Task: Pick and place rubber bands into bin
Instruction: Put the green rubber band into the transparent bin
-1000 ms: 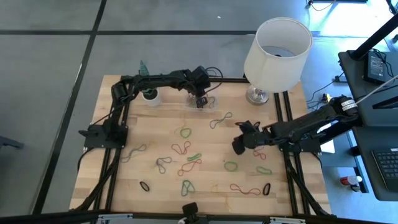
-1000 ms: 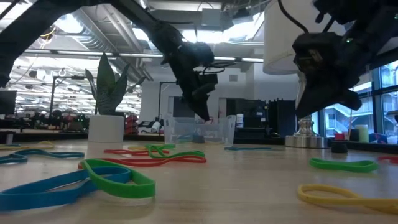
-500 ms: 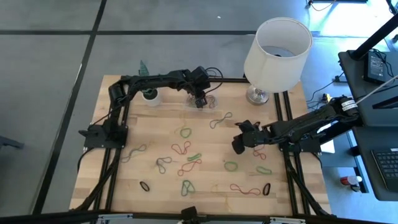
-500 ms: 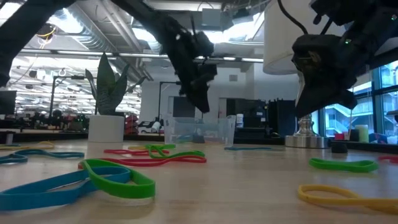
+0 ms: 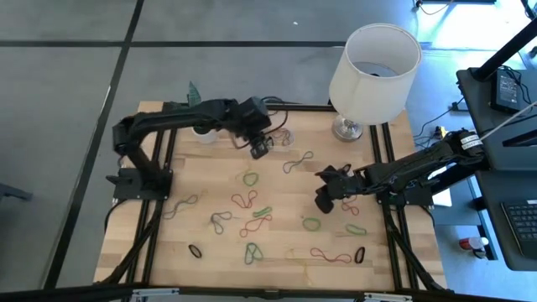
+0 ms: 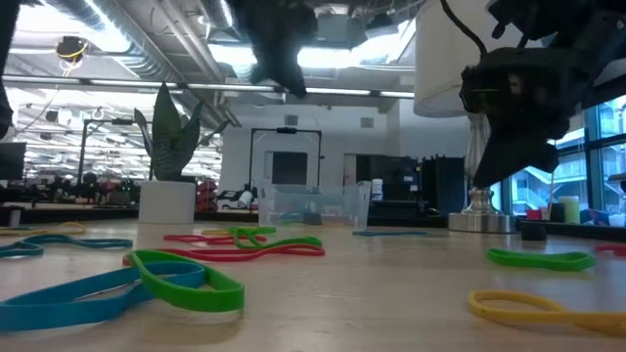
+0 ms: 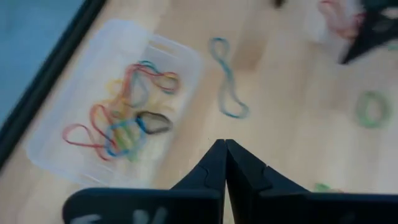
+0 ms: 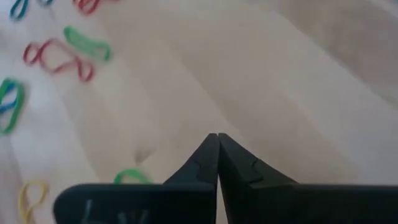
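Observation:
The bin (image 7: 118,118) is a clear shallow tray at the table's far edge (image 5: 283,134) and holds several coloured rubber bands (image 7: 127,121). More bands lie flat on the wood: a green loop (image 5: 250,178), a red figure-eight (image 5: 244,200), a blue-grey one (image 7: 227,78). My left gripper (image 5: 261,152) hangs shut and empty above the table, just near-left of the bin, high in the low view (image 6: 279,59). My right gripper (image 5: 323,200) is shut and empty over bare wood at the right (image 8: 217,140).
A white lamp (image 5: 373,63) stands on its metal base (image 5: 346,127) at the far right corner. A small white plant pot (image 5: 202,130) sits left of the bin. Black frame rails (image 5: 390,214) run along the table's sides. Bands are scattered over the near half.
My left gripper has risen from down in the bin and drawn back toward the near-left, with its arm's elbow swinging out to the left. The bin and its bands stay in place. My right arm has shifted and turned slightly.

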Tool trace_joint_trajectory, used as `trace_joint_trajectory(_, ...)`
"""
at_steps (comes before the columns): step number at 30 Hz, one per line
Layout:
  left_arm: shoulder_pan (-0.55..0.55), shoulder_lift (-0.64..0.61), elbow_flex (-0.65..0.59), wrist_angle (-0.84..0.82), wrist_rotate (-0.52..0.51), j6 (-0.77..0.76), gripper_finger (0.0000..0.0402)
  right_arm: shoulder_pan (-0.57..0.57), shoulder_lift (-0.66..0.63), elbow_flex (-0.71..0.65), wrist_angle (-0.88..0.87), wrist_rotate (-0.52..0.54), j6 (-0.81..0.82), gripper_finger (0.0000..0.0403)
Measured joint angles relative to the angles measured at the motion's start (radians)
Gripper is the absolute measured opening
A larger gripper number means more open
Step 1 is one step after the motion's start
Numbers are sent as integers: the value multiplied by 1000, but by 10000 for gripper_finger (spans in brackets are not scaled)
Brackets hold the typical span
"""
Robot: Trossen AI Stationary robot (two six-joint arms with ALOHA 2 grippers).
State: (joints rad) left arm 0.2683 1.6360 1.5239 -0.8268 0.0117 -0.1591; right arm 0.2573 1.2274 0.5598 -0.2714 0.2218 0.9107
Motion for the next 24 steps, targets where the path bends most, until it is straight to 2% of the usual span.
trace_joint_trajectory(4, -113, -118, -95, 3, -90, -98, 1, 3, 0, 0, 9, -41, -37, 9)
trace_joint_trajectory(9, -290, -277, -275, 47, -234, -227, 2, 26, 0, 17, 4, -83, -158, 4)
trace_joint_trajectory(16, -511, -462, -500, 128, -424, -330, 2, 72, 21, 180, -136, -60, -290, 2)
trace_joint_trajectory(20, -586, -556, -603, 138, -439, -334, 2, 88, 81, 320, -308, -58, -294, 2)
trace_joint_trajectory(24, -630, -660, -730, 226, -441, -279, 1, 89, 171, 424, -456, -57, -289, 2)
